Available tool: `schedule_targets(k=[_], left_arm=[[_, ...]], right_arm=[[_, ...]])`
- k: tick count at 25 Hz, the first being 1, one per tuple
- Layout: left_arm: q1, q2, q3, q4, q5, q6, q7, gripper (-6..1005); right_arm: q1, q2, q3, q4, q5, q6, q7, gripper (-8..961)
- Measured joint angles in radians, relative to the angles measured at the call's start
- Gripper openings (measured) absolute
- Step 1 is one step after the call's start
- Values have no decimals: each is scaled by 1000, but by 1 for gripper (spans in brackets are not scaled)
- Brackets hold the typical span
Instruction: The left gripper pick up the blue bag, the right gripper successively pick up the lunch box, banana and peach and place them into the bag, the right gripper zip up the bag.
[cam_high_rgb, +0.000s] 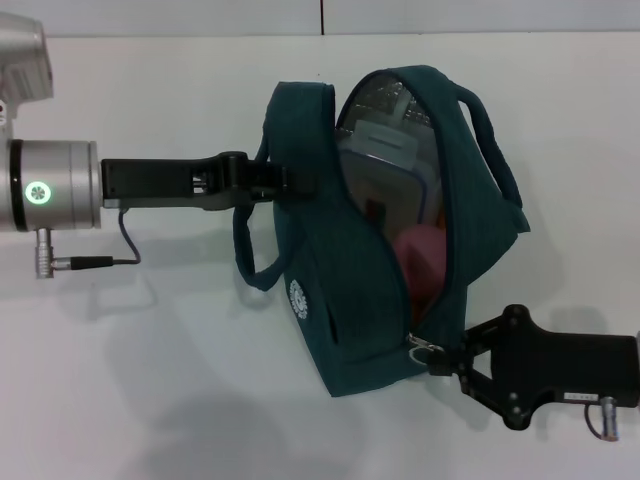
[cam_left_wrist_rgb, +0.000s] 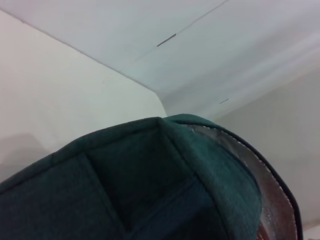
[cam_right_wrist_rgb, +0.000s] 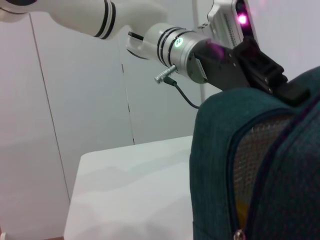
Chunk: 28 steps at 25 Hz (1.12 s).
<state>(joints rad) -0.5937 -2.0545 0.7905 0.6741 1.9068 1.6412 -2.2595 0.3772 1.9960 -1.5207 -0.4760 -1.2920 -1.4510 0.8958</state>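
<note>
Item: blue bag (cam_high_rgb: 340, 300), soft fabric tote, now loaded and likely sagging; it is resting on the tabletop (cam_high_rgb: 150, 400), mouth gaping. Left claw (cam_high_rgb: 275, 182) is pinching its rim. Lunch box (cam_high_rgb: 385, 170) and peach (cam_high_rgb: 420, 255) are lying inside. Right claw (cam_high_rgb: 445, 362) is closing on the small metal zipper pull (cam_high_rgb: 422, 348), the proper hold.

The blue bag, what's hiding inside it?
Inside the blue bag, through the open zipper, you can see the clear lunch box against silver lining and the pink peach below it. A sliver of yellow shows in the right wrist view; the rest is covered by fabric.
</note>
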Motion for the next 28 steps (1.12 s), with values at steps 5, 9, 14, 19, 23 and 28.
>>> schedule_targets(k=[5,9,14,19,23,28], left_arm=[[11,-1,-2,-5,-52,0,71,129],[25,-1,-3,-5,-84,0,110,259],[33,-6,-17,-5,-99,1,201,477],[64,-25,-83,-7,-174,3,344,516],[114,-27,-102,-7,-289,3,440,515],[137,-25,-132,-19,-341,-3,491,515]], right_arm=[[-3,-13,34,-3,-6,-54,-21,8],[-14,-21,85,-3,-6,-119,-60,8],[-13,-24,127,-3,-9,-142,-69,7],[0,-16,129,-6,-3,-142,-77,7],[4,2,144,-42,-1,-143,-78,8],[12,17,152,-97,11,-149,-71,8]])
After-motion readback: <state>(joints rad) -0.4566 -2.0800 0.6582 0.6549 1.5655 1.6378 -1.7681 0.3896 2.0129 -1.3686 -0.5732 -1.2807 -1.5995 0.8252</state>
